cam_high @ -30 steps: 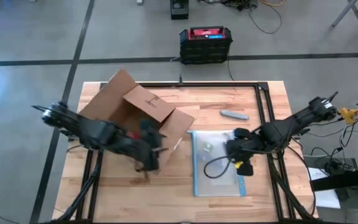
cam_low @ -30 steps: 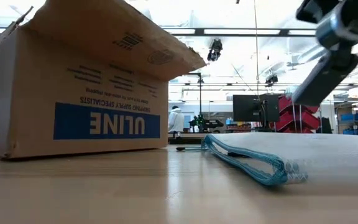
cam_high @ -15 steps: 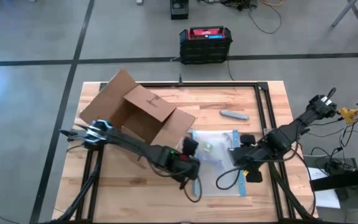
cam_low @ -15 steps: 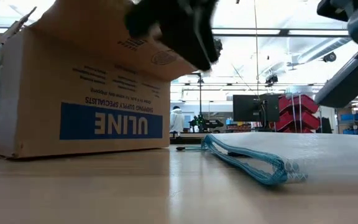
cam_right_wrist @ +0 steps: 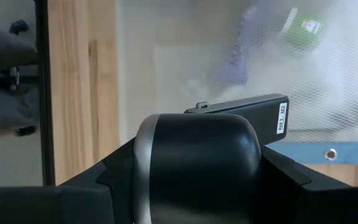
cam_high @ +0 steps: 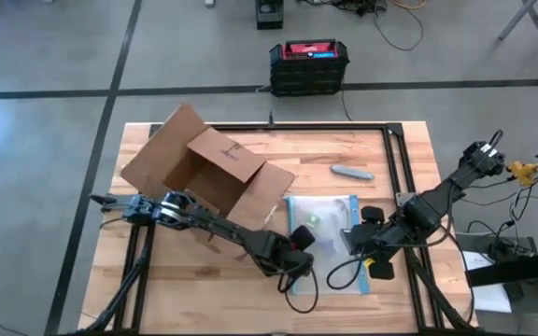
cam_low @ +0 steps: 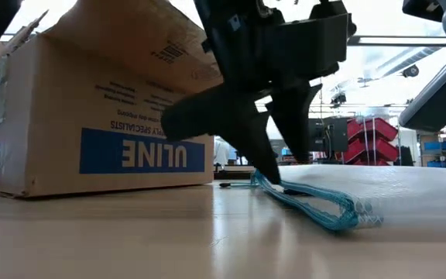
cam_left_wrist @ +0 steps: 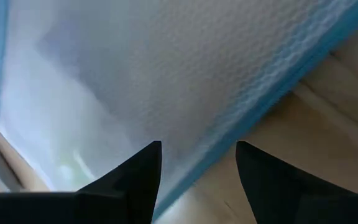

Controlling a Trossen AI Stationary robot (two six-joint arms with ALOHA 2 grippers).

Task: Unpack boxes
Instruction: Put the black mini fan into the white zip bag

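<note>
Box: the brown corrugated cardboard box [cam_high: 208, 173] sits at the table's far left corner, flaps thrown open and upright, its blue-label side toward the table's middle [cam_low: 142, 151]
Box handling: judged light for its bulk and stiff along its creases; the open flaps will bend if pulled, and the taped faces look slick, so a flap's free edge or the rim of a side wall seems the best place to pinch
Pouch: a clear blue-edged zip pouch [cam_high: 330, 238] lies flat on the table [cam_high: 194, 289] just beside the box's near right corner, toward the near edge; small items show dimly through it
Pouch handling: judged soft, limp and slippery; its blue edge band [cam_low: 316, 209] is the firmest part and stands slightly proud of the wood
Left gripper: left gripper [cam_high: 299, 261] is low over the pouch's left edge, fingers [cam_left_wrist: 135, 180] apart and straddling the blue band, nothing clamped between them
Right gripper: right gripper [cam_high: 367, 245] hovers over the pouch's right side, fingers closed on a black handheld device, holding it
Other item: a small grey object [cam_high: 351, 172] lies apart, toward the far right of the table
Beyond the table: a black crate with red top [cam_high: 309, 65] stands on the floor past the far edge
</note>
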